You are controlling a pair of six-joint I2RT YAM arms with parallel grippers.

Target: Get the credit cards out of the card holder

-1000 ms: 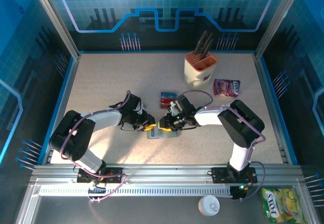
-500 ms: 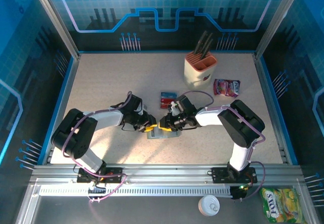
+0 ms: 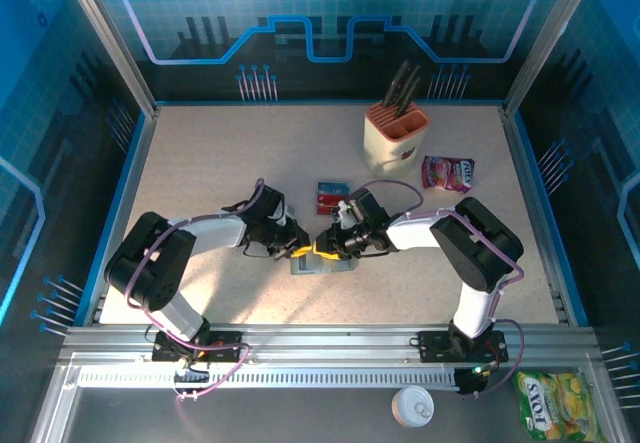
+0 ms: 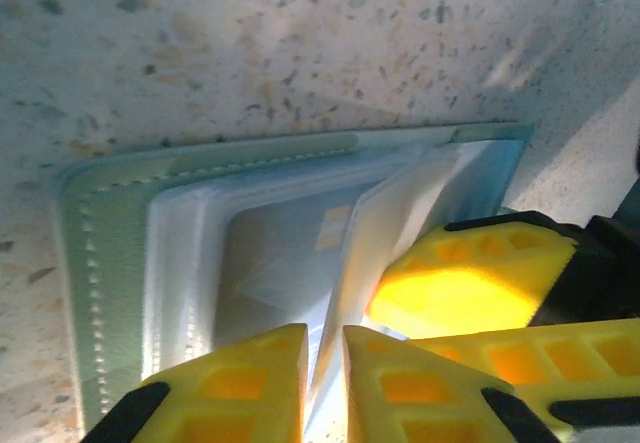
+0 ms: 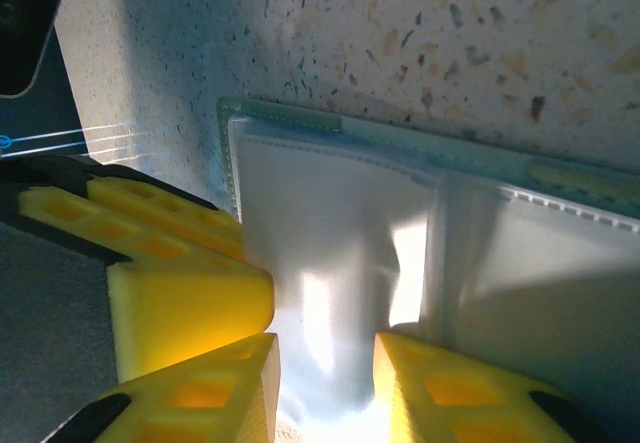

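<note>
The grey-green card holder [image 3: 326, 266] lies open on the table under both grippers. Its stitched edge [image 4: 108, 253] and pale inner pockets show in the left wrist view. My left gripper [image 3: 303, 253] [image 4: 325, 338] is almost shut, closing on a thin pale flap of the holder that stands on edge between its fingers. My right gripper [image 3: 322, 246] [image 5: 325, 348] faces it from the right. Its jaws are part open over a wider pale pocket of the card holder [image 5: 560, 263]. I cannot tell whether a card sits inside either flap. Red and blue credit cards [image 3: 331, 197] lie on the table just behind the grippers.
A cream knife block [image 3: 395, 133] stands at the back right with a pink snack packet [image 3: 447, 173] beside it. Beyond the near rail lie a yellow packet [image 3: 553, 406] and a white lid [image 3: 412, 404]. The two grippers' yellow fingers nearly touch over the holder.
My left gripper has edged right onto the holder and its jaws have narrowed on the thin flap. The right gripper has stayed as it was.
</note>
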